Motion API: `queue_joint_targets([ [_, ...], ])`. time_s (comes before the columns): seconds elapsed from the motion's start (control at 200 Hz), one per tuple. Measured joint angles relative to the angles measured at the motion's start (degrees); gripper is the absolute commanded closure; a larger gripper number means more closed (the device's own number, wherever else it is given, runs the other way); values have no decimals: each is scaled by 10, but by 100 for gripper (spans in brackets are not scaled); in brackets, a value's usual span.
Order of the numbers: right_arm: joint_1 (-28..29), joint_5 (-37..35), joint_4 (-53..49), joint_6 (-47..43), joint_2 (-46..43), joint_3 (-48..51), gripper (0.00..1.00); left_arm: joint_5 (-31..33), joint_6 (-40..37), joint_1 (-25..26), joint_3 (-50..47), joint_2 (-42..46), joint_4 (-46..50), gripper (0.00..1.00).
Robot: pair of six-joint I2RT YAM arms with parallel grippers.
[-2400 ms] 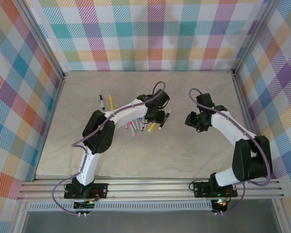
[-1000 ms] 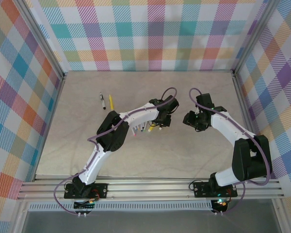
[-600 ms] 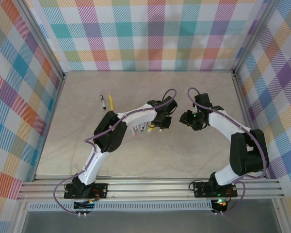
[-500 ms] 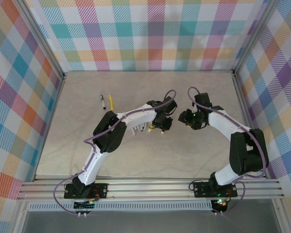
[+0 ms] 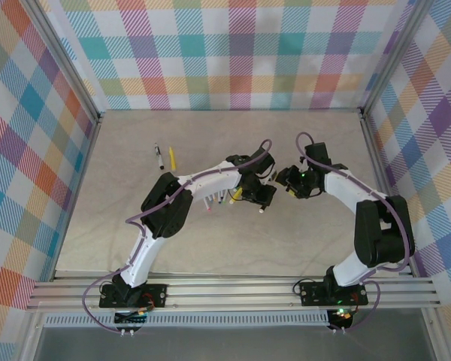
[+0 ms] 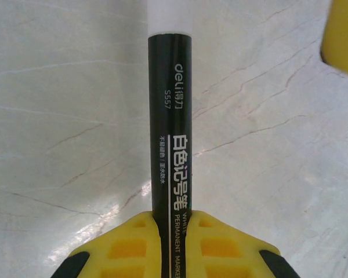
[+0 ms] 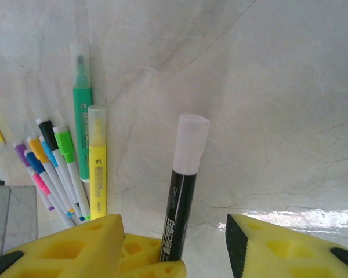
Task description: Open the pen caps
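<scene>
Gripping a black marker pen (image 6: 170, 116) by its barrel, my left pincer (image 6: 174, 234) holds it over the marbled table (image 5: 135, 226), far from every edge. Its frosted white cap (image 7: 191, 143) is on. The label reads "deli S557", "白色记号笔", "WHITE PERMANENT". My right pincer (image 7: 174, 223) stands wide, 2 fingers flanking the pen. The right wrist view adds a green highlighter (image 7: 81, 121), a yellow highlighter (image 7: 97, 156) and thin white-barrelled pens (image 7: 52, 168), all lying capped.

Top view: high behind the arm bases (image 5: 134, 295), looking down on whole table (image 5: 135, 226). Wrist views: close, low over it; both share the black marker (image 6: 171, 145)
</scene>
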State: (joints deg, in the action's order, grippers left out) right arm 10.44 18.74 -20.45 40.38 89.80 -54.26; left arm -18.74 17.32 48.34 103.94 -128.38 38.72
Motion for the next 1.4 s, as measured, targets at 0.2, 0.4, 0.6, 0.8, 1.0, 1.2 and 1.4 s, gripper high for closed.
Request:
queue_joint_targets([
  [0.2,-7,16,19,17,17,2,49,-16,4,0,0,5,1,100],
  [0.4,-11,33,45,32,39,2,49,-33,4,0,0,21,1,100],
  [0.6,-15,47,65,44,61,2,69,-43,4,0,0,39,1,100],
  [0.8,-15,65,81,57,63,1,100,-44,2,2,0,40,3,100],
  [1.0,-15,69,85,57,58,2,100,-43,3,2,0,40,2,73],
  [1.2,-16,75,95,59,42,4,100,-44,4,3,1,40,3,71],
  [1.4,-15,77,106,59,37,14,100,-45,8,4,2,37,3,92],
])
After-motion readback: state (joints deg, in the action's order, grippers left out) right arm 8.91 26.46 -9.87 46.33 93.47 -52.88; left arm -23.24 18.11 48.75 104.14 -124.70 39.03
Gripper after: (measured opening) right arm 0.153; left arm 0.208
